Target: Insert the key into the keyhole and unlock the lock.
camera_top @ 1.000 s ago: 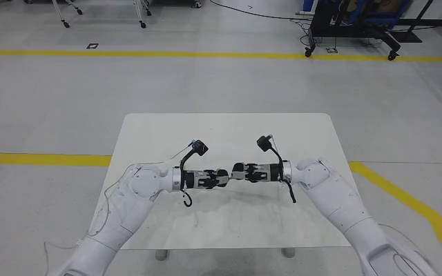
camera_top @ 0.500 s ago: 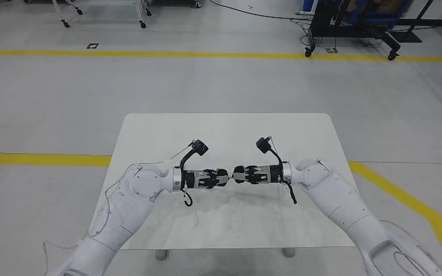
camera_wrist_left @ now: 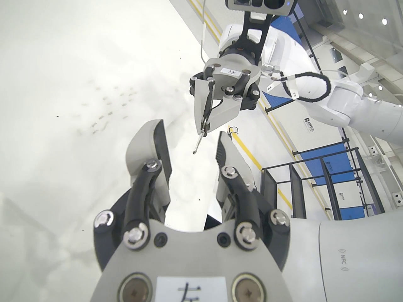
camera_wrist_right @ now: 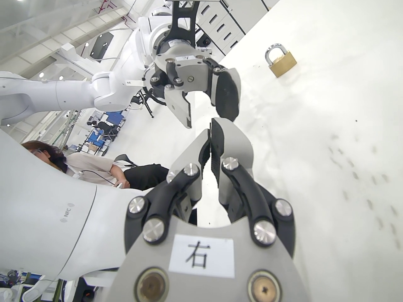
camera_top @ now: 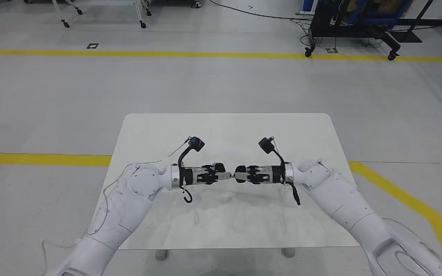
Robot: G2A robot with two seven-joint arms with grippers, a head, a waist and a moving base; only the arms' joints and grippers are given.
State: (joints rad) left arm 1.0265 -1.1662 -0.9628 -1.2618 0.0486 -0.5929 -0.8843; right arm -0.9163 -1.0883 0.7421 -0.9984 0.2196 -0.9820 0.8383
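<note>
My right gripper point(camera_wrist_left: 203, 126) is shut on a thin metal key point(camera_wrist_left: 199, 142) whose blade sticks out toward my left gripper point(camera_wrist_left: 189, 131). The left gripper is open, and the key's tip lies between its fingers point(camera_wrist_left: 157, 149) without touching them. In the top view the left gripper point(camera_top: 225, 173) and right gripper point(camera_top: 236, 172) meet tip to tip above the middle of the white table point(camera_top: 228, 131). A brass padlock point(camera_wrist_right: 281, 61) with a silver shackle lies on the table, apart from both grippers. In the right wrist view my right gripper point(camera_wrist_right: 210, 128) hides the key, with the open left gripper point(camera_wrist_right: 207, 120) just beyond.
The tabletop point(camera_wrist_right: 330, 102) around the padlock is bare, with faint scuff marks point(camera_wrist_right: 362, 171). Yellow floor lines point(camera_top: 207, 54) run beyond the table.
The left gripper has shifted slightly toward the far side of the table, and the right gripper slightly to the right. The left wrist has turned a little. The right gripper now holds the key.
</note>
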